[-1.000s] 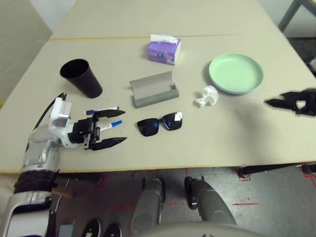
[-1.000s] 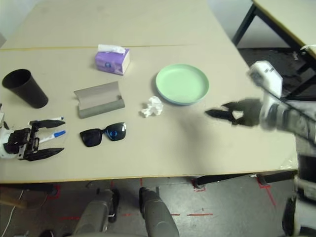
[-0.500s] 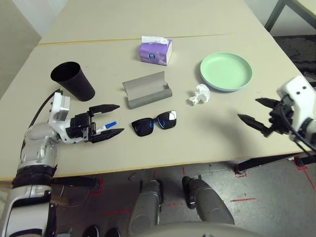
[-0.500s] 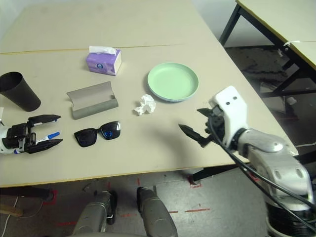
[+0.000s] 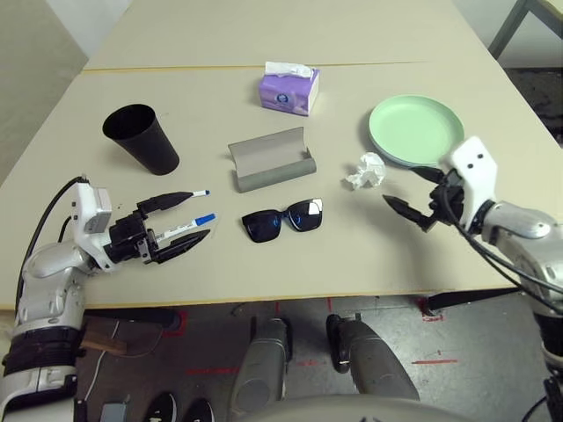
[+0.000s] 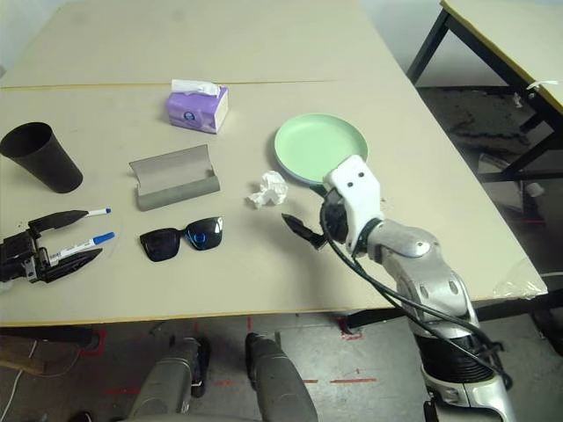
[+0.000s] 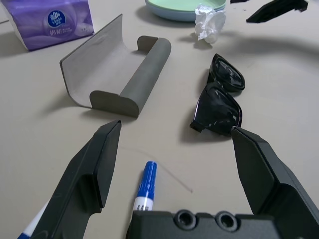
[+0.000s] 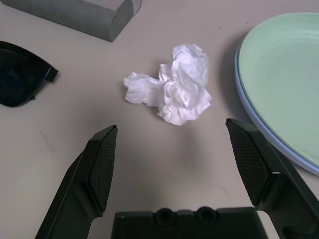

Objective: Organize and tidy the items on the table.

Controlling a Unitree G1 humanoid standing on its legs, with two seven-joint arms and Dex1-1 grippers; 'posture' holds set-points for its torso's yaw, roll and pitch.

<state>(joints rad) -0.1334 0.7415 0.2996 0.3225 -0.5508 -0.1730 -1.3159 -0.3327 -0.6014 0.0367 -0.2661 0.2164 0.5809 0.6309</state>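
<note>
While both claws hang open and empty, the tidying looks barely begun.
Nearest, the left claw point(image 5: 180, 227) straddles one marker point(image 5: 183, 228); the sunglasses point(image 5: 283, 220) lie loose mid-tabletop point(image 5: 352, 264). The right claw point(image 8: 174, 144) faces the tissue point(image 8: 172, 92). Beyond sit the case point(image 5: 271, 159), cup point(image 5: 141, 138) and plates point(image 5: 416, 130).

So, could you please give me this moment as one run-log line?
left end effector: open, astride marker | right end effector: open, facing tissue | sunglasses: beside open case
</note>
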